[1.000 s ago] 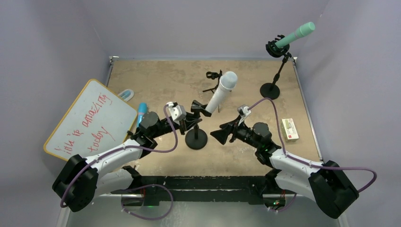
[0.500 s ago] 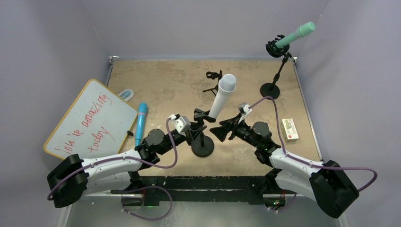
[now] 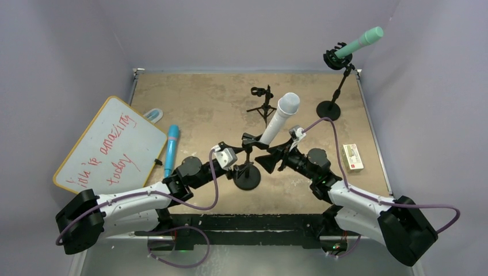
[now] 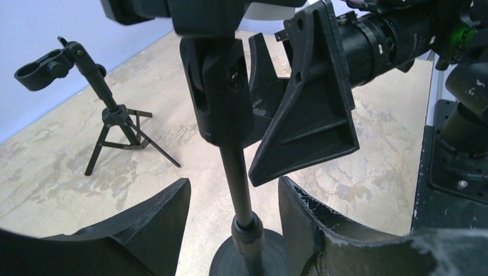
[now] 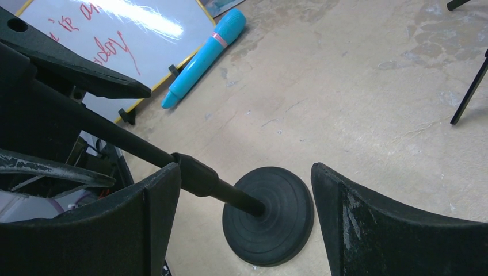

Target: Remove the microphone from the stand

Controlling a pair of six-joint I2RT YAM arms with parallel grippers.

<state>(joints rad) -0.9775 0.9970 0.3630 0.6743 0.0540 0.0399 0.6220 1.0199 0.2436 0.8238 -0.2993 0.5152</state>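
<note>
Obs.: white microphone (image 3: pixel 277 122) sits in the clip (image 3: pixel 248 140) of the centre stand (image 3: pixel 247 177), not yet removed. Its long axis is steeply tilted: the tail end is at the clip and the head points up and toward the far right of the table (image 3: pixel 190 98).

Clip and pole: in the left wrist view the pole (image 4: pixel 237 184) rises from the round base (image 5: pixel 269 221) into the clip housing. The microphone barrel itself is almost wholly out of that frame, above it.

Left gripper (image 4: pixel 233 192): jaws apart and straddling the pole high up, one finger on each side with a gap to both. No contact visible, so nothing is clamped.

Right gripper (image 5: pixel 243 169): jaws spread wide and empty, aimed at the stand from the right. The pole passes just beside its left finger, and the base shows through the gap.

Key relation: the microphone lies above both grippers, which are down at pole height. The right gripper looks nearer to the barrel's lower end, judging from the overhead view.

Judgement: the left gripper is placed to steady the pole. The right one would need to rise and close across the barrel, then draw it out along its tilt.

Outward: blue microphone (image 3: pixel 171 150) lies flat beside the whiteboard (image 3: pixel 109 146), well apart from the stand.
</note>
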